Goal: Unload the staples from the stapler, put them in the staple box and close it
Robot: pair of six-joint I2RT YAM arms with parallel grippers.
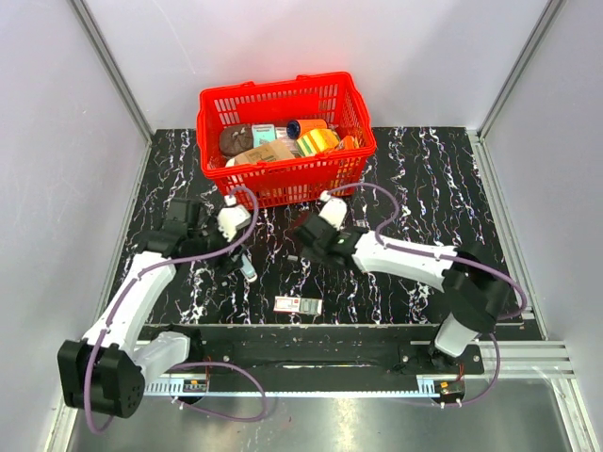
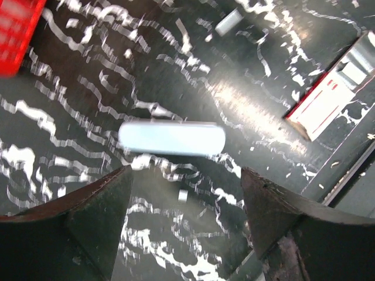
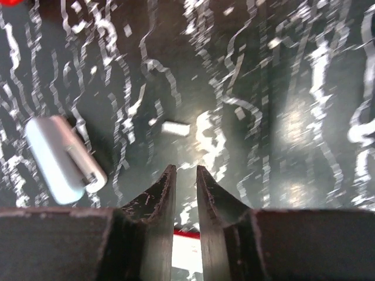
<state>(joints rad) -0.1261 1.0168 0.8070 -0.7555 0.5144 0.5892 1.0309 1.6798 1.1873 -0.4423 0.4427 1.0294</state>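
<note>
The stapler (image 2: 171,138), a slim pale grey bar, lies flat on the black marbled table just ahead of my left gripper (image 2: 184,205). That gripper is wide open and empty, its fingers either side of a tiny staple piece (image 2: 183,195). Another staple strip (image 2: 228,21) lies farther off. In the top view the stapler (image 1: 247,268) lies beside the left gripper (image 1: 235,258). My right gripper (image 3: 184,171) is shut and empty, low over the table, with a staple strip (image 3: 176,128) just ahead of it and the stapler (image 3: 61,158) to its left.
A flat white-and-red box (image 1: 299,304) lies near the table's front edge and also shows in the left wrist view (image 2: 328,99). A red basket (image 1: 283,184) with several items stands at the back. Grey walls close in both sides.
</note>
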